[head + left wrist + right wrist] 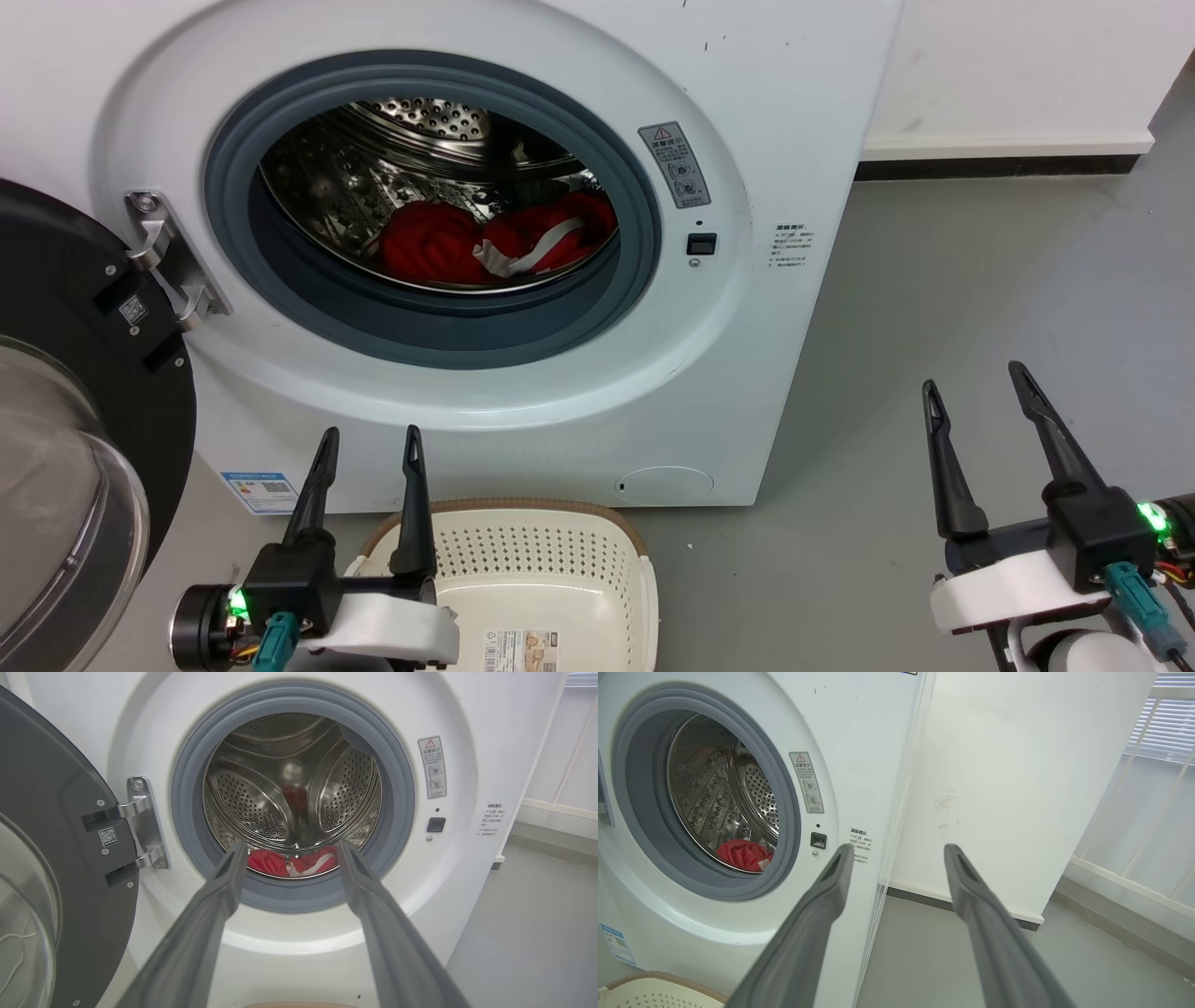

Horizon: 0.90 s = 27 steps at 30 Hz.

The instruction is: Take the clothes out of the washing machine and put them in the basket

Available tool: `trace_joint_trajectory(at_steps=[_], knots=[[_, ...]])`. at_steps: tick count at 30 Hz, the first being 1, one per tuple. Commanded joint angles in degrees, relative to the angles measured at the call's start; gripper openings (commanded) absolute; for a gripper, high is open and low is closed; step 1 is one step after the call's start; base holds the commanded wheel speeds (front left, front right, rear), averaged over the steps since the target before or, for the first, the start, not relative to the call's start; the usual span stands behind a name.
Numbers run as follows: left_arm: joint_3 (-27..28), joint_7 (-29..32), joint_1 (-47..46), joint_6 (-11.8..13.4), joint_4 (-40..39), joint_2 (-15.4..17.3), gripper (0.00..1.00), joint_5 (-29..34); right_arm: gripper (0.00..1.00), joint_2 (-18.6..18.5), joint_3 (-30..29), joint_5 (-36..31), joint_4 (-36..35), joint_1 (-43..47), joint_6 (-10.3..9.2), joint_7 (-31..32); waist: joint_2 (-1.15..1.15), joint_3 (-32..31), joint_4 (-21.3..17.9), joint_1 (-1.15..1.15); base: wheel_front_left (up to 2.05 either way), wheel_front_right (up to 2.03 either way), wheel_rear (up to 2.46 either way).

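The white washing machine [766,112] stands with its door [65,308] swung open to the left. Red clothes [439,245] with white trim lie at the bottom of the steel drum; they also show as clothes [292,862] and clothes [743,855] in the wrist views. A cream basket [523,560] with a brown rim sits on the floor below the porthole, holding no garments. My left gripper [371,443] hangs open above the basket's left side, pointing at the porthole. My right gripper [976,385] stands open over the grey floor right of the machine.
The open door [51,858] with its metal hinge [173,261] takes up the left side. A white wall with a dark baseboard [999,168] runs behind the machine. Grey floor [980,299] spreads to the right, with a railing [1148,826] beyond.
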Motion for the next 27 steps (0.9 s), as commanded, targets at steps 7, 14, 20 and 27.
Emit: trace_joint_trajectory(at_steps=[7, 14, 20, 27], knots=[[2.2, -1.0, 0.9, -2.6, 0.0, -1.3, 1.0, 2.3, 1.0, 0.1, -0.8, 1.0, 0.6, 0.4, -0.04, -1.1, 0.0, 0.2, 0.0, 0.0, 0.0, 0.0, 0.0], [3.2, -1.7, 1.5, -3.9, -0.6, -2.3, 1.0, 5.8, 1.0, 0.1, -1.1, -0.5, 0.7, 0.3, -0.04, -1.7, 0.0, 0.4, -0.1, 0.0, 0.0, 0.0, 0.0], [4.3, -1.6, 1.2, -5.1, -0.6, -2.7, 1.0, 5.7, 1.0, 0.1, -1.0, 0.7, 0.7, -0.1, -0.04, -1.6, 0.0, 0.4, -0.1, 0.0, 0.0, 0.0, 0.0], [4.9, -1.6, 1.6, -5.8, -0.3, -3.1, 1.0, 5.7, 1.0, 0.1, -0.8, 1.4, 0.3, 0.2, -0.04, -1.6, 0.0, 0.3, -0.4, 0.0, 0.0, 0.0, 0.0]])
